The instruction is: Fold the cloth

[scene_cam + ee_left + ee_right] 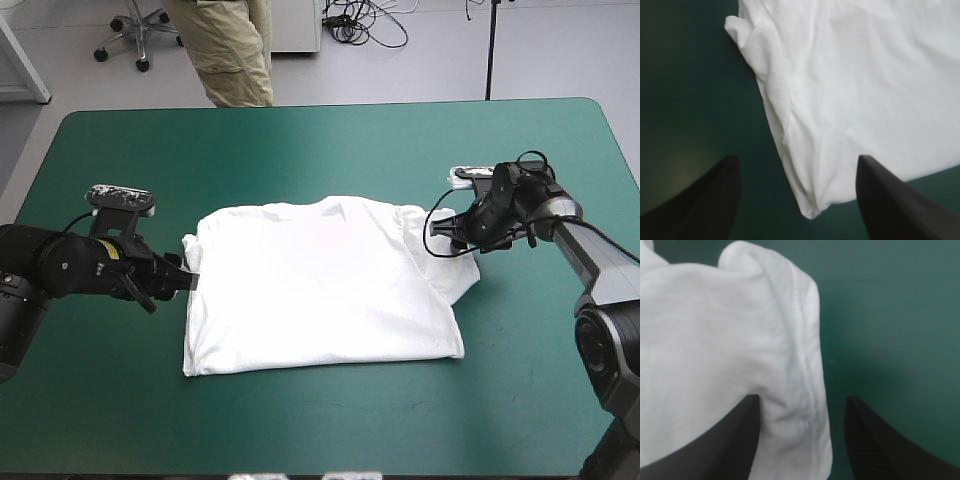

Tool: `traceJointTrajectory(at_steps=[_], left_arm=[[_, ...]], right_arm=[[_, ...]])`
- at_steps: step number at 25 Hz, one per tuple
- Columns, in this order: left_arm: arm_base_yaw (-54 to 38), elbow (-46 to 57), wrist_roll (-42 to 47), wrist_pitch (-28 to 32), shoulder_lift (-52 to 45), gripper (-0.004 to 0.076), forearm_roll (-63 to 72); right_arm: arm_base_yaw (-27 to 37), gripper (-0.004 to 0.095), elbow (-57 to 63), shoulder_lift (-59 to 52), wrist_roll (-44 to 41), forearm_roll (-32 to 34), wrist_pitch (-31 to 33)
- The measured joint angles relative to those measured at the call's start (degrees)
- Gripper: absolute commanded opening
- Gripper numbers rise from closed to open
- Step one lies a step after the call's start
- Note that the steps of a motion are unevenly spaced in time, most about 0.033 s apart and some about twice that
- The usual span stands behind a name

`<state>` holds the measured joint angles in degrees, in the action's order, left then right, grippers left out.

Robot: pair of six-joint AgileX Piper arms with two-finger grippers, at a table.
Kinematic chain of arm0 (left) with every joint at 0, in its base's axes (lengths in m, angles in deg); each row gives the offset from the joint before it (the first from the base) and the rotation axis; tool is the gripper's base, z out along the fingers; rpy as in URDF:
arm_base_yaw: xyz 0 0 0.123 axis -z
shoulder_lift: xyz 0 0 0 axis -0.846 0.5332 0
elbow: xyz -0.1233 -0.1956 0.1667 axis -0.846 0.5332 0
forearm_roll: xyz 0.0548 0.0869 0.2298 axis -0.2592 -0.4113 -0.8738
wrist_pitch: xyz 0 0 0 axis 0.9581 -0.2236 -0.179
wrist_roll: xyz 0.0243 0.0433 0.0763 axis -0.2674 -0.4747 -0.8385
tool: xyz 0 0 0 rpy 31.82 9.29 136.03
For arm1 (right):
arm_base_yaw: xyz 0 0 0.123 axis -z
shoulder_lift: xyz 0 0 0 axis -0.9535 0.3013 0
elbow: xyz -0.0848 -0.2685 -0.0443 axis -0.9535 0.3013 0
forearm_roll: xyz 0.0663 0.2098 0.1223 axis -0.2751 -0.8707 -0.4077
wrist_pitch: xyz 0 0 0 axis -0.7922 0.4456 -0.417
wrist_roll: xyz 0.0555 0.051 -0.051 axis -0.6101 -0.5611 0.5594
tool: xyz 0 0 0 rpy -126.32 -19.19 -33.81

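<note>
High view puts the left tool raised at the left edge of the T-shirt, which lies flat near the middle of the teal-green counter. Left wrist view shows that tool spread wide, its black fingers standing on either side of a cloth corner and gripping nothing. Across the shirt, the right tool sits at the right sleeve. Right wrist view shows it spread too, with the stitched sleeve hem between its fingers and not yet pinched.

The step in hand looks like taking hold of the right sleeve to fold it inward. To do it well, the right tool should go low enough for one finger to slide under every layer, so it pinches the doubled edge rather than the top sheet alone. The right tool should bite well past the hem, since the bunched sleeve could slip out. The right sleeve alone should then lift and fold inward, so the fold line stays straight.
</note>
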<state>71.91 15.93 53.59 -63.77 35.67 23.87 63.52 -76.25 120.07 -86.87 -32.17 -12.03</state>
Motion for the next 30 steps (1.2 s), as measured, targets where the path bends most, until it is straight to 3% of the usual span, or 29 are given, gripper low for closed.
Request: traceJointTrajectory(at_steps=[3,5,6,7,20,30], left_arm=[[0.0,0.0,0.0,0.0,0.0,0.0454,0.0],[0.0,0.0,0.0,0.0,0.0,0.0454,0.0],[0.0,0.0,0.0,0.0,0.0,0.0454,0.0],[0.0,0.0,0.0,0.0,0.0,0.0454,0.0],[0.0,0.0,0.0,0.1,0.0,0.0454,0.1],[0.0,0.0,0.0,0.2,0.0,0.0454,0.1]], right_arm=[[0.0,0.0437,-0.1,3.2,0.0,0.0,-1.0],[0.0,0.0242,-0.6,4.2,0.2,0.1,-0.8],[0.1,0.0038,-0.8,4.3,0.2,0.4,-0.5],[0.3,-0.0013,-0.8,4.5,0.2,1.3,-0.2],[-0.2,-0.0017,-1.6,-2.4,0.7,-0.7,1.7],[-10.3,-0.0017,-5.5,-3.6,5.0,-8.7,3.0]])
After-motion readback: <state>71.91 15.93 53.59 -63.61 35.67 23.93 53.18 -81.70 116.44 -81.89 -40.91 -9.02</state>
